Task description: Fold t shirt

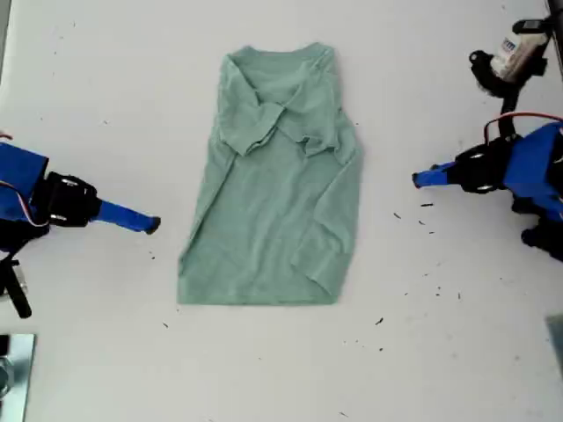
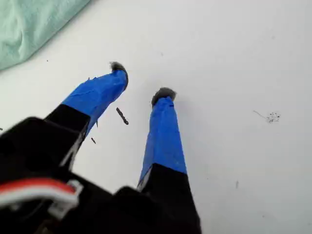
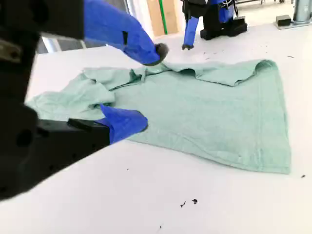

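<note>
T shirt (image 1: 277,189) lying flat mid-table (image 1: 106,70), sleeves folded in; my first gripper (image 2: 141,84) and my second gripper (image 3: 146,85) both sit beside it, jaws partly open, holding nothing

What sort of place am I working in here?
Probably a lab or workshop bench: a bare white table, the t shirt spread between two tape-wrapped arms, and cardboard boxes standing beyond the table.
</note>
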